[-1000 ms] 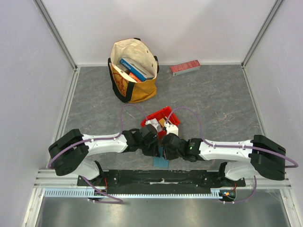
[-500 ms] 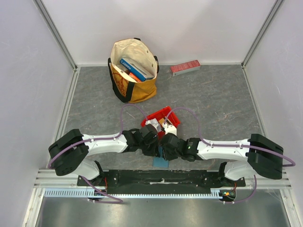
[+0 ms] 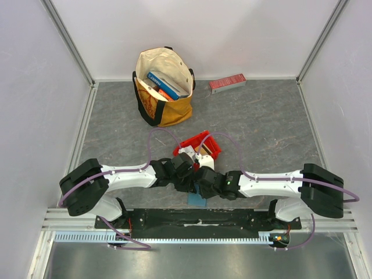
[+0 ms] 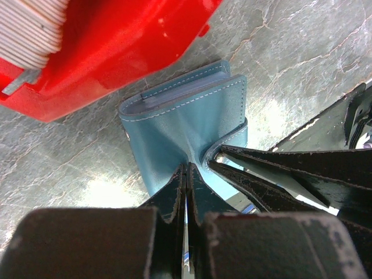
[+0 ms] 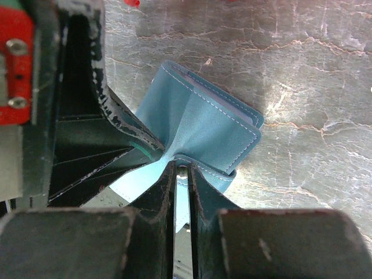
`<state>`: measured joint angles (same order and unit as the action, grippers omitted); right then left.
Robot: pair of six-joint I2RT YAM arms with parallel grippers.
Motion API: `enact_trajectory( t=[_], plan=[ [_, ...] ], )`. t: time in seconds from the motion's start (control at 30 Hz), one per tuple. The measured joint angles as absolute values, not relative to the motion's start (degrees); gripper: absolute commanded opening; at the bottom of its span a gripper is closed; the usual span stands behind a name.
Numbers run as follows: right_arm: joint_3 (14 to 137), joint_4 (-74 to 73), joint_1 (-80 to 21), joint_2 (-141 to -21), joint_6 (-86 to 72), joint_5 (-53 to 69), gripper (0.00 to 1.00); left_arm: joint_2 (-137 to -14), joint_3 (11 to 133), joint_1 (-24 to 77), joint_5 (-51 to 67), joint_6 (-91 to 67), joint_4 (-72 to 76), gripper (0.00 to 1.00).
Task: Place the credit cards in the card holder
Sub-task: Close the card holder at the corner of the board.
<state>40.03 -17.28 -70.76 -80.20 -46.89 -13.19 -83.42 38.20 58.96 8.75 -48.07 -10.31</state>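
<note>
The task is barely started: the card holder [image 4: 186, 116] lies folded on the desk [image 3: 261, 128] at the near edge, just beside the red bin [image 4: 128, 46], with no credit cards in it that I can see. My left tool [image 4: 186, 174] is pinched tight on its cover, and my right tool [image 5: 183, 174] is drawn narrow onto the neighbouring flap. Since a second ago the right arm has reached further toward the left arm and its tool has closed down, while the left tool has not changed.

place: lab test cell | cues: white panel walls [image 3: 203, 35], aluminium frame posts [image 3: 68, 42], grey tabletop [image 3: 261, 128]
</note>
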Motion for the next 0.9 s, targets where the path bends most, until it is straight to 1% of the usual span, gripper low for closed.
enact_trajectory(
  t=[0.27, 0.5, 0.9],
  plan=[
    [40.07, -17.52, -72.69, -80.55, -48.42, -16.67, 0.08, -83.35, 38.17, 58.96, 8.75, -48.07, -10.37, 0.02],
    [40.07, -17.65, -73.80, -81.03, -49.98, -18.81, 0.06, -83.29, 38.09, 58.96, 8.73, -48.10, -10.35, 0.02],
    [40.03, -18.31, -75.55, -81.87, -53.82, -22.59, 0.07, -83.22, 38.06, 58.96, 8.71, -48.07, -10.37, 0.02]
  ],
)
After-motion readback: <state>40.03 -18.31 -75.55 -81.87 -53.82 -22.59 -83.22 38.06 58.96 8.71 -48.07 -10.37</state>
